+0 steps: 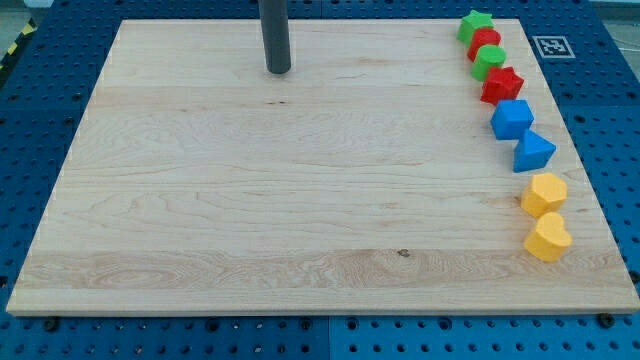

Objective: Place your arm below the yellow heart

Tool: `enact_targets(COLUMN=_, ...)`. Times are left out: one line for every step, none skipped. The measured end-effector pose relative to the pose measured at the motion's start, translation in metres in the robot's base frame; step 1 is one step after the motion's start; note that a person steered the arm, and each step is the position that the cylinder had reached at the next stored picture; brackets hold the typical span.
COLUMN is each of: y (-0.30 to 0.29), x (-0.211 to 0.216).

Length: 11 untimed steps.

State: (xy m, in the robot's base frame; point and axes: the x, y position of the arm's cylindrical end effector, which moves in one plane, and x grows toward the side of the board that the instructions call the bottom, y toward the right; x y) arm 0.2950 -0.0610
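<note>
While my tip (278,70) rests near the board's (250,200) top, the yellow heart (548,238) sits far right.

The wooden board (300,180) lies on a blue perforated table (40,120). Along the board's right edge runs a column of blocks: from the top, a green star (476,24), a red cylinder (485,42), a green cylinder (488,61), a red star (502,85), a blue cube-like block (512,119), a blue triangle (533,152) and a yellow hexagon (544,193). A black-and-white marker tag (551,46) sits just off the board's top right corner
</note>
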Motion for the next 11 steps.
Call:
enact_targets(y=0.000, x=0.000)
enact_targets(y=0.015, x=-0.007)
enact_targets(y=0.019, x=0.003)
enact_targets(y=0.035, x=0.108)
enact_targets(y=0.075, x=0.207)
enact_targets(y=0.124, x=0.279)
enact_targets(y=0.166, x=0.324)
enact_targets(y=0.166, x=0.324)
enact_targets(y=0.184, x=0.323)
enact_targets(y=0.221, x=0.324)
enact_targets(y=0.227, x=0.324)
